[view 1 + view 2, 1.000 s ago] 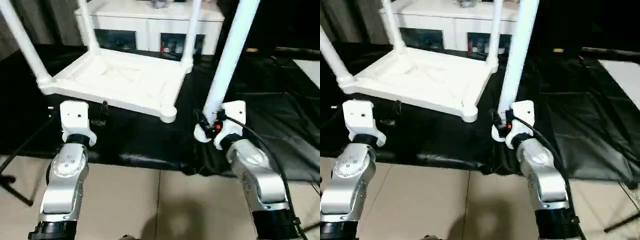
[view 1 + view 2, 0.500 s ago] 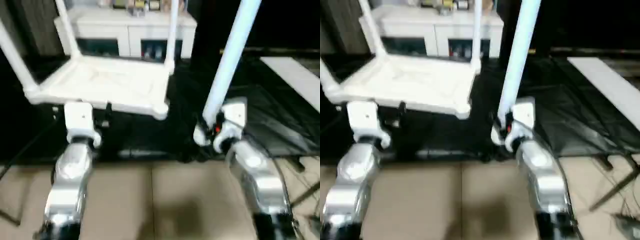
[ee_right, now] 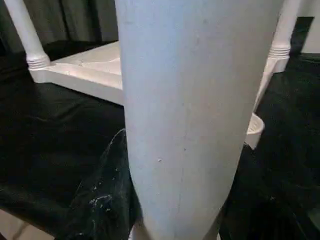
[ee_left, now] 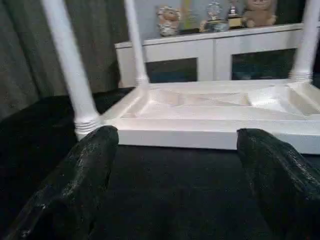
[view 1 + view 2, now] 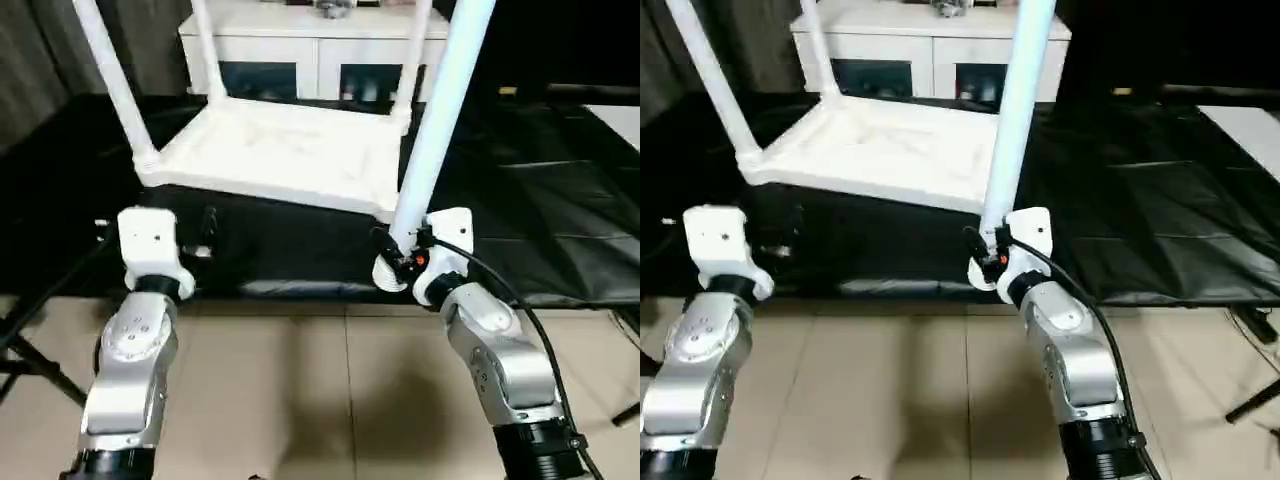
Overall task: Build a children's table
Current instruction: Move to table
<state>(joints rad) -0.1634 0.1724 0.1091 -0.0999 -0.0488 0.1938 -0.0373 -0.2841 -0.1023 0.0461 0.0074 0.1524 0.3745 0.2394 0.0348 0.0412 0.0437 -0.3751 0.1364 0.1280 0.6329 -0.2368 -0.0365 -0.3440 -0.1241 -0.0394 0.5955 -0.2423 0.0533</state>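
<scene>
Jaws first: my left gripper stands wide apart and grasps nothing, while my right gripper is clenched around the thick end of the loose leg.

From the left eye, I see the tabletop lying underside up on the black mat, with three legs already standing in its corner sockets. The loose leg rises steeply from my right gripper, leaning slightly right, just in front of the tabletop's near right corner. My left gripper hangs over the mat near the tabletop's front edge, apart from it. A white cabinet stands behind.

From the right eye, the same layout: loose leg upright in the right gripper, crossing in front of the tabletop's right edge.

Through the left wrist, I see both black fingers spread wide, with the tabletop's front edge between them further off and a fitted leg at the corner.

Through the right wrist, the loose leg looms close, with the empty corner socket just beyond it.
</scene>
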